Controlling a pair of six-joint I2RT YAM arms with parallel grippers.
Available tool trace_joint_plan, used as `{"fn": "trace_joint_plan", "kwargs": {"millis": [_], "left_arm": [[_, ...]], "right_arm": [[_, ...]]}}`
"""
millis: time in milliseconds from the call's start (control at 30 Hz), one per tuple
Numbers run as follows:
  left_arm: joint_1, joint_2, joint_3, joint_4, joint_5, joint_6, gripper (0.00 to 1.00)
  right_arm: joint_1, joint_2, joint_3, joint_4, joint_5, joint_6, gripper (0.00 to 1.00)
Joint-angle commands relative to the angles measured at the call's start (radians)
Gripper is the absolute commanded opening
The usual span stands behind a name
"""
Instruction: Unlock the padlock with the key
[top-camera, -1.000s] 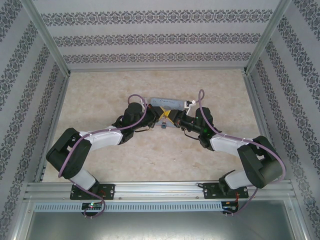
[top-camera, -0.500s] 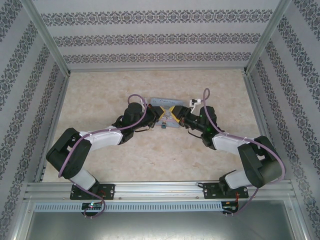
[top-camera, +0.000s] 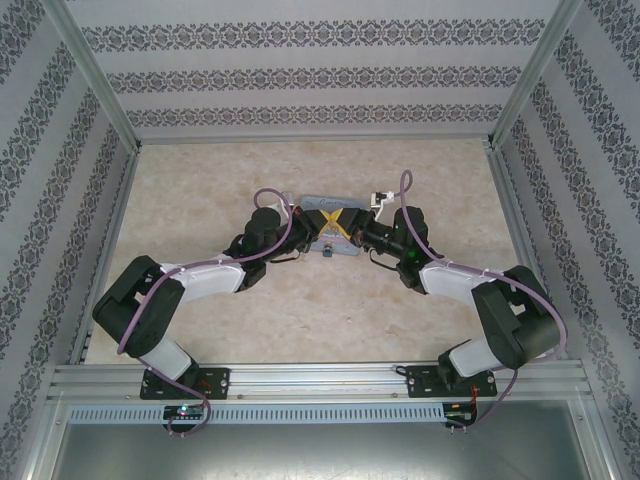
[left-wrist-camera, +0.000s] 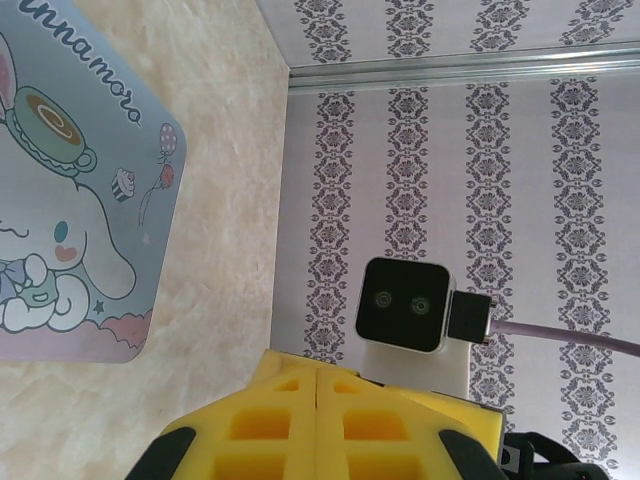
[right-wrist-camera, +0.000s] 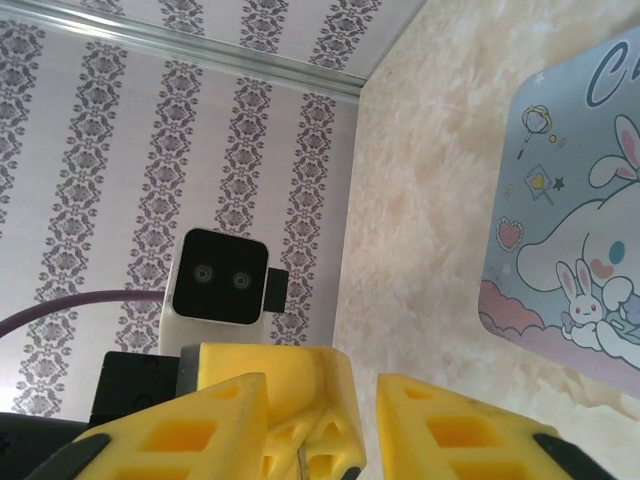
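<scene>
The pads (left-wrist-camera: 270, 425) of the left pincer (left-wrist-camera: 316, 372) are matt yellow, foam-like plastic moulded with hollow cells. Those of the right pincer (right-wrist-camera: 322, 392) look the same, and the camera (left-wrist-camera: 405, 305) beyond the left pincer's tips has a smooth white plastic shell with a glossy black face. The flat mat (left-wrist-camera: 60, 200) to the side of the left pincer wears a smooth, satiny printed coat and lies on a table (left-wrist-camera: 220, 150) with a dull, marbled stone look, while behind that pincer the wall (left-wrist-camera: 560, 200) looks like matt patterned paper edged by a brushed metal rail (left-wrist-camera: 450, 70).

Light-blue mat (left-wrist-camera: 70, 200) — cursive lettering reads "nnamoro", cut off.
</scene>
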Motion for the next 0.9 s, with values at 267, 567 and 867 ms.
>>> {"fn": "trace_joint_plan", "kwargs": {"millis": [267, 567, 867], "left_arm": [[-0.015, 0.013, -0.006, 0.113, -0.033, 0.017, 0.00], [-0.016, 0.017, -0.003, 0.102, -0.039, 0.017, 0.00], [-0.022, 0.019, -0.002, 0.099, -0.039, 0.021, 0.00]], "right_arm": [[0.028, -0.009, -0.034, 0.064, -0.009, 0.017, 0.26], [0.030, -0.054, -0.089, 0.075, 0.015, 0.022, 0.24], [0.030, -0.056, -0.087, 0.075, 0.016, 0.025, 0.21]]}}
